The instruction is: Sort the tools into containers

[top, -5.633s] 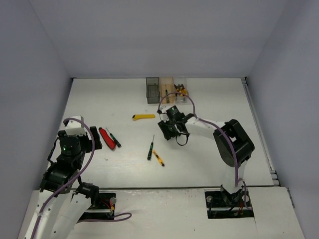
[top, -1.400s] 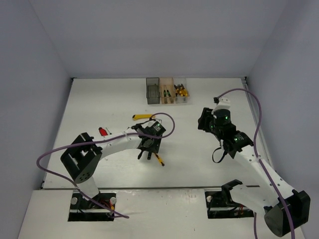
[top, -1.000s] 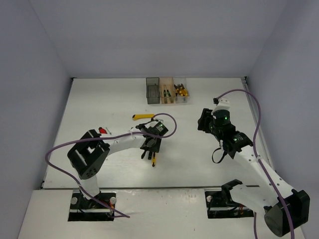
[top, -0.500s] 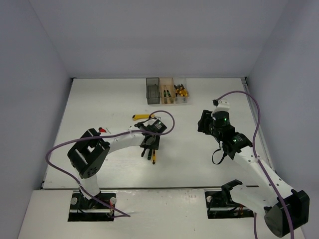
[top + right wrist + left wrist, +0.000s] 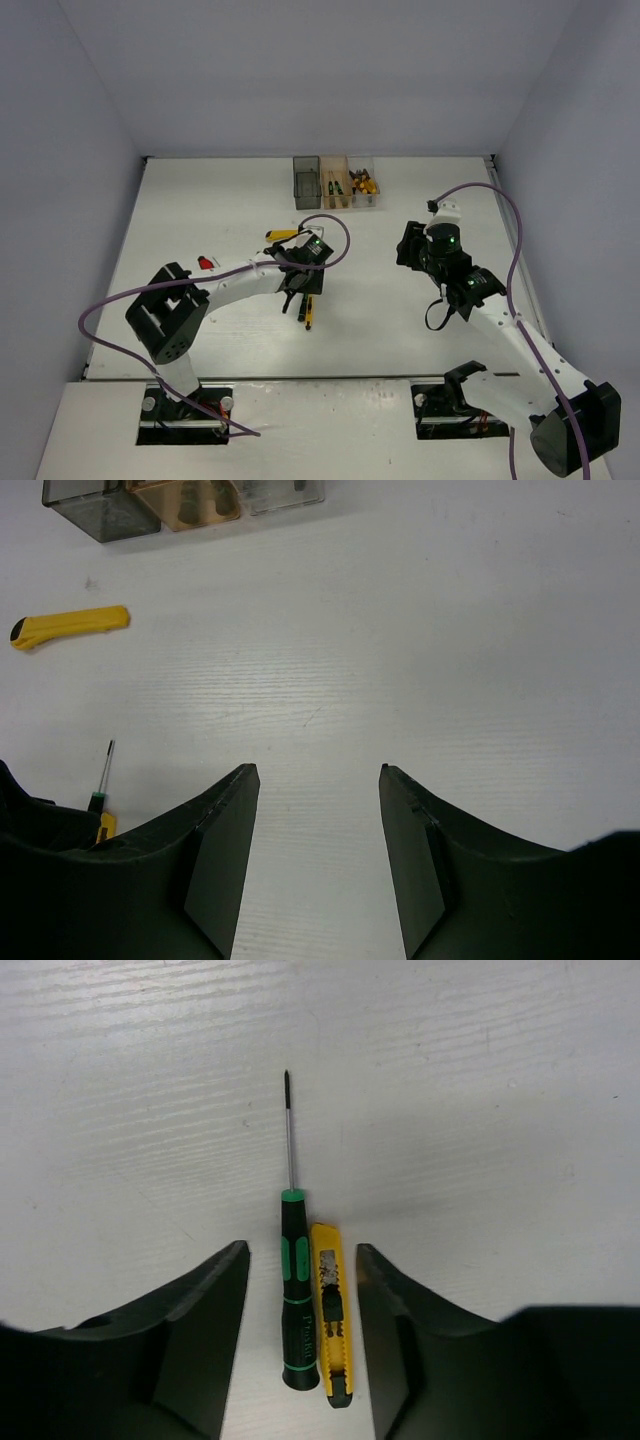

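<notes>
Two-sided gaps: left hand (image 5: 302, 1252) spread astride screwdriver (image 5: 293, 1300), yellow tool (image 5: 331, 1322) | right hand (image 5: 318, 772) spread, empty

At 12 o'clock in the top view, a smoky grey bin (image 5: 306, 182), an orange bin (image 5: 335, 204) and a clear bin (image 5: 364, 204) stand in a row. Near centre a black-green screwdriver (image 5: 293, 1300) lies flat, with a slim yellow tool (image 5: 331, 1320) just beside it. A yellow utility knife (image 5: 68, 626) lies at 10 o'clock and a red-handled cutter (image 5: 205, 263) at 9.
</notes>
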